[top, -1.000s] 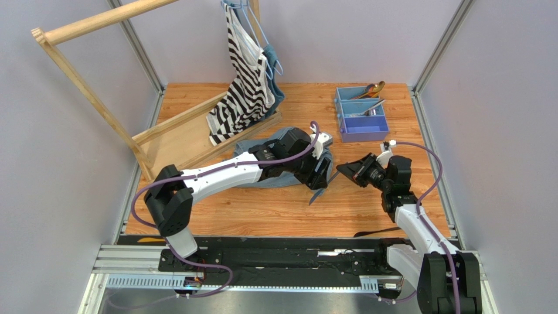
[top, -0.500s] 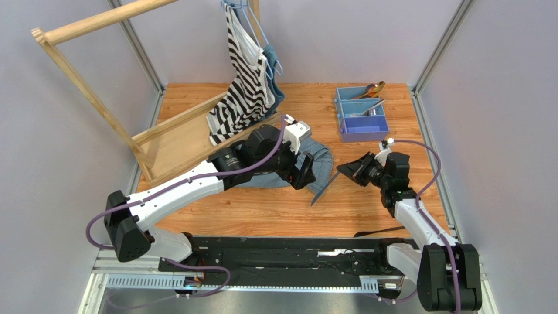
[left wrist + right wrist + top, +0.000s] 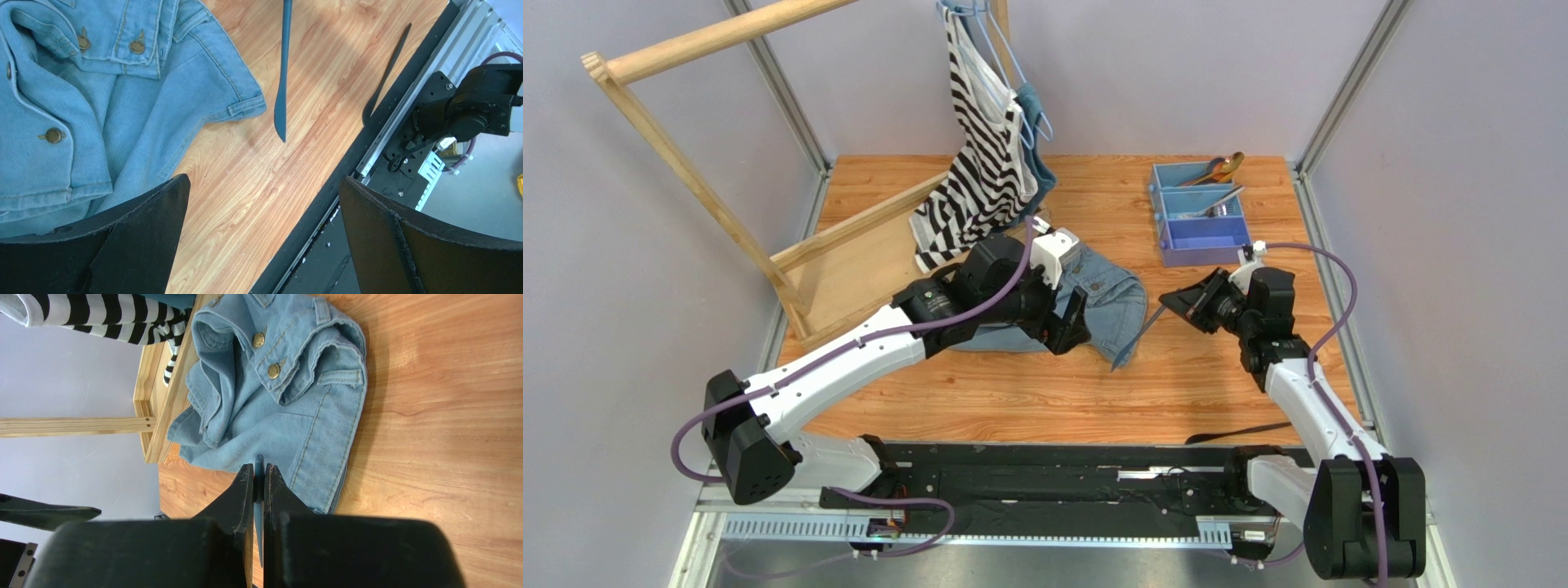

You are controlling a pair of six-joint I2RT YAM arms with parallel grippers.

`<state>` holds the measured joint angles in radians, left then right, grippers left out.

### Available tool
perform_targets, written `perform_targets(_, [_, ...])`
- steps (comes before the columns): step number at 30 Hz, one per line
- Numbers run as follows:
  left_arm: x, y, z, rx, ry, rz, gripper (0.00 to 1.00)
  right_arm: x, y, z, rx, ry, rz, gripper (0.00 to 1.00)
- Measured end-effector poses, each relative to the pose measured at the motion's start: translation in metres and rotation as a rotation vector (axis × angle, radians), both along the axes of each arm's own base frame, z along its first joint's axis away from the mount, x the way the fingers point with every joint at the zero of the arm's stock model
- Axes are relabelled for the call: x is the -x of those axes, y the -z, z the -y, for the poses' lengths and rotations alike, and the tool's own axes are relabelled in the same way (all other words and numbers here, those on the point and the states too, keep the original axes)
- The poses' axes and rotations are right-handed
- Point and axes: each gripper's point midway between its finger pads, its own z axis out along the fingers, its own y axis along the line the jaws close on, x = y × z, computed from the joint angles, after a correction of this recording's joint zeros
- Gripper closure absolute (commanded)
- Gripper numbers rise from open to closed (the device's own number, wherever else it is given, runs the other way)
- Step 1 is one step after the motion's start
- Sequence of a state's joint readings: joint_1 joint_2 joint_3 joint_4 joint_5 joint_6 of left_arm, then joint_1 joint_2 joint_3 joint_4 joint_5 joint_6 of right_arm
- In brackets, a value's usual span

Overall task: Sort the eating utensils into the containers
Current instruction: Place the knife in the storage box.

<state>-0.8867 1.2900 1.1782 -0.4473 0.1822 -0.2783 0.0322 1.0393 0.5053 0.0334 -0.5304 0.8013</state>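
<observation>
Top view: right tool is clamped on a dark blue knife. The blade slants toward the desk's near edge, its tip just beside the jacket. Whether the tip touches the desk, cannot tell. Left tool is over the jacket, spread wide, empty. Tray is at the far right corner, with a spoon in the farthest compartment and a fork in the middle one. Black utensil lies at the near edge, right side.

Left wrist view: left tool gapes, nothing between its fingers. Knife sits beside the jacket hem. Black utensil lies along the near edge.

Right wrist view: right tool is pinched onto the knife, seen edge-on. Jacket lies beyond.
</observation>
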Motion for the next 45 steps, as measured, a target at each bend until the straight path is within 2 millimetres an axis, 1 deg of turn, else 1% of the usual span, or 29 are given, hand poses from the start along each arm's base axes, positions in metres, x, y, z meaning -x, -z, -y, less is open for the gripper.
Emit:
perform_targets(2, [0.001, 0.004, -0.001, -0.003, 0.005, -0.012, 0.01, -0.004, -0.004, 0.002, 0.012, 0.011, 0.002, 1.0])
perform_targets(4, [0.001, 0.006, -0.003, -0.004, 0.012, -0.02, 0.01, -0.012, -0.011, 0.005, 0.03, 0.027, 0.011, 1.0])
perform_targets(5, [0.002, 0.008, -0.003, -0.005, 0.021, -0.027, 0.01, -0.026, -0.023, 0.009, 0.045, 0.046, 0.036, 1.0])
perform_targets(7, [0.003, 0.011, -0.005, -0.012, 0.026, -0.029, 0.01, -0.038, -0.031, 0.014, 0.06, 0.065, 0.042, 1.0])
perform_targets(9, [0.003, 0.015, -0.006, -0.021, 0.03, -0.033, 0.01, -0.055, -0.04, 0.021, 0.069, 0.09, 0.048, 1.0])
perform_targets(11, [0.005, 0.022, -0.009, -0.039, 0.034, -0.043, 0.01, -0.077, -0.048, 0.036, 0.081, 0.137, 0.055, 1.0])
perform_targets(13, [0.008, 0.028, -0.012, -0.057, 0.039, -0.055, 0.01, -0.093, -0.051, 0.052, 0.092, 0.186, 0.056, 1.0])
perform_targets(16, [0.012, 0.035, -0.015, -0.072, 0.047, -0.068, 0.01, -0.11, -0.05, 0.077, 0.109, 0.261, 0.046, 1.0])
perform_targets(20, [0.014, 0.038, -0.018, -0.08, 0.049, -0.069, 0.01, -0.128, -0.044, 0.103, 0.116, 0.337, 0.019, 1.0])
perform_targets(23, [0.015, 0.039, -0.02, -0.082, 0.049, -0.068, 0.01, -0.14, -0.039, 0.117, 0.118, 0.378, -0.001, 1.0])
perform_targets(31, [0.014, 0.037, -0.025, -0.089, 0.03, -0.05, 0.01, -0.175, -0.034, 0.141, 0.081, 0.459, -0.018, 1.0])
perform_targets(37, [0.014, 0.035, -0.027, -0.086, 0.025, -0.042, 0.01, -0.194, -0.048, 0.158, 0.074, 0.509, 0.014, 1.0])
perform_targets(39, [0.014, 0.037, -0.027, -0.088, 0.025, -0.044, 0.01, -0.199, -0.049, 0.164, 0.065, 0.524, 0.021, 1.0])
perform_targets(42, [0.015, 0.039, -0.028, -0.092, 0.026, -0.048, 0.02, -0.204, -0.043, 0.175, 0.057, 0.551, 0.011, 1.0])
perform_targets(45, [0.015, 0.039, -0.028, -0.091, 0.029, -0.051, 0.02, -0.207, -0.03, 0.186, 0.055, 0.579, -0.016, 1.0])
